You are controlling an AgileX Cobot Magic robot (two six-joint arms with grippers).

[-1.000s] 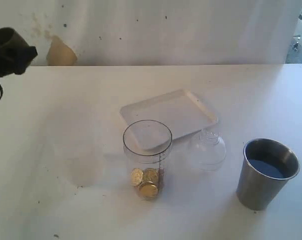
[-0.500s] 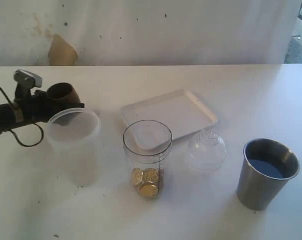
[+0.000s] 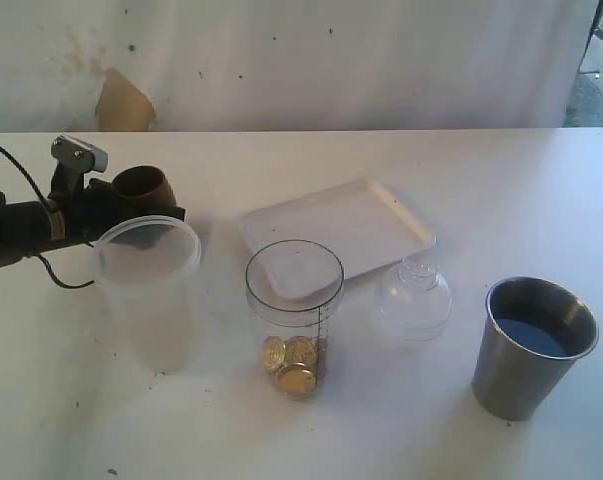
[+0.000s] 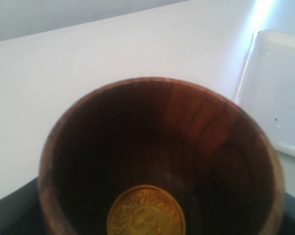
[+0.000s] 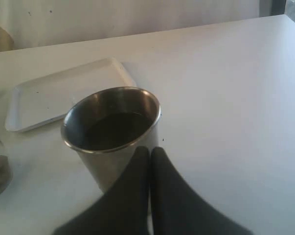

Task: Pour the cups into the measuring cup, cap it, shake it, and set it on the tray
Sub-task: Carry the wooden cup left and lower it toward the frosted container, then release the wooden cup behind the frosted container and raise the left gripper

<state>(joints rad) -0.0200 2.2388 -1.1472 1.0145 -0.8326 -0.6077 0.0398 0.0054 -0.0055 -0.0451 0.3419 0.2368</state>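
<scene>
My left gripper (image 3: 116,208) is shut on the brown wooden cup (image 3: 141,185), holding it just behind the rim of a frosted plastic cup (image 3: 149,290). In the left wrist view the wooden cup (image 4: 162,147) fills the frame, with one gold coin (image 4: 146,211) inside it. The clear measuring cup (image 3: 294,320) stands mid-table with several gold coins (image 3: 291,365) at its bottom. The steel tumbler (image 3: 531,350) stands at the right, dark liquid inside. My right gripper (image 5: 150,151) is shut and empty, some way off from the tumbler (image 5: 113,132). The white tray (image 3: 351,225) lies behind the measuring cup.
A clear dome lid (image 3: 413,298) rests between the measuring cup and the tumbler, by the tray's near corner. The tray (image 5: 54,93) lies beyond the tumbler in the right wrist view. A wall runs along the table's far edge.
My left arm has come in from the far left with the wooden cup, moving right. The frosted cup now stands where only a faint shadow showed a second ago.
</scene>
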